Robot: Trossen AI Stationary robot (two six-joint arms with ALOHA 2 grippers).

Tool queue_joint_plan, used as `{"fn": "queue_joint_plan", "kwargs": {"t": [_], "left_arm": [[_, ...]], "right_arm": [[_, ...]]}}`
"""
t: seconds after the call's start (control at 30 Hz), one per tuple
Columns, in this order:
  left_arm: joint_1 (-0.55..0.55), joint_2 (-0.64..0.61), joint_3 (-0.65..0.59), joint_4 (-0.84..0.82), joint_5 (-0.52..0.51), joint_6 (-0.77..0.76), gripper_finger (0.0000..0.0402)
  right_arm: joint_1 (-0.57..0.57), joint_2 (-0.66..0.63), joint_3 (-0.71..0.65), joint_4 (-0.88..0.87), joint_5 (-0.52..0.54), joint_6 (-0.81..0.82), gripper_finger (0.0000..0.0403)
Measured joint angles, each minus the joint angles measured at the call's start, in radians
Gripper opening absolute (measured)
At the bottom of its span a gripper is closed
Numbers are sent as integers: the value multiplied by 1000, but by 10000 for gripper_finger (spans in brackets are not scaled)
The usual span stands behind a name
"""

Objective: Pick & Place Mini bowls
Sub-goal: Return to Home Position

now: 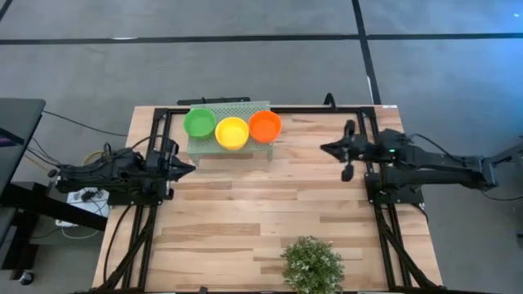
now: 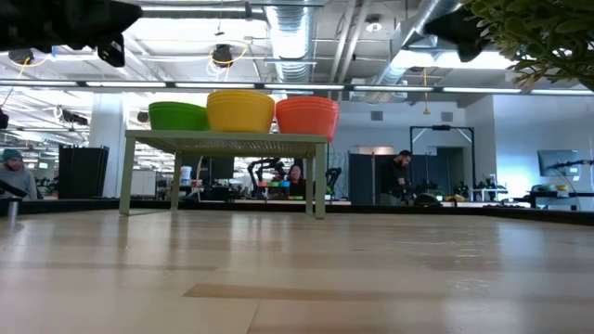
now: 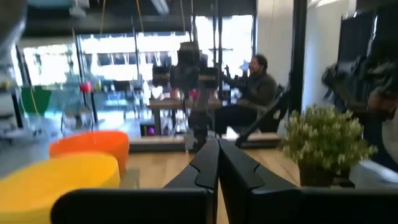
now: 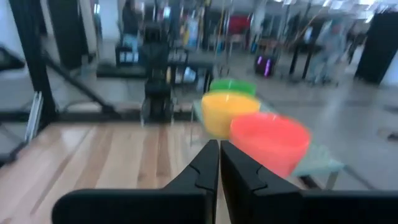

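Left gripper is clenched on nothing, its two fingers pressed flat together in the left wrist view. It hangs above the left side of the table, its tip near the front left corner of the stand and clear of it. Right gripper is likewise closed and empty. It sits over the right side of the table, pointing toward the stand and well apart from its right end.

The bowls are all on top of the stand, none in either gripper. They form three stacks in a row: green stack nearest the left arm, yellow stack in the middle, orange stack nearest the right arm. From above, the yellow rim meets both neighbours. In the low view the yellow stack stands highest and the green lowest.

The stand is at the table edge opposite the plant, which sits alone at the other edge, well apart from the bowls and both arms. A person sits in the room beyond the table.
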Motion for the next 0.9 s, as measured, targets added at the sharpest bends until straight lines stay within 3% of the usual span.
{"fn": "queue_joint_plan", "kwargs": {"t": [0.1, 0.4, 0.63, 0.9], "left_arm": [[0, -50, -19, 46, 8, 9, 9], [2, -44, -111, 121, 8, -6, 11], [2, -48, -154, 184, 21, -11, 7], [2, -47, -174, 202, 23, -23, 10]], "right_arm": [[-13, -98, -21, -11, 1, 51, 8], [-9, -253, -178, 24, 0, 105, 4], [28, -313, -315, 174, -61, 119, 5], [84, -360, -419, 205, -58, 119, 5]]}}
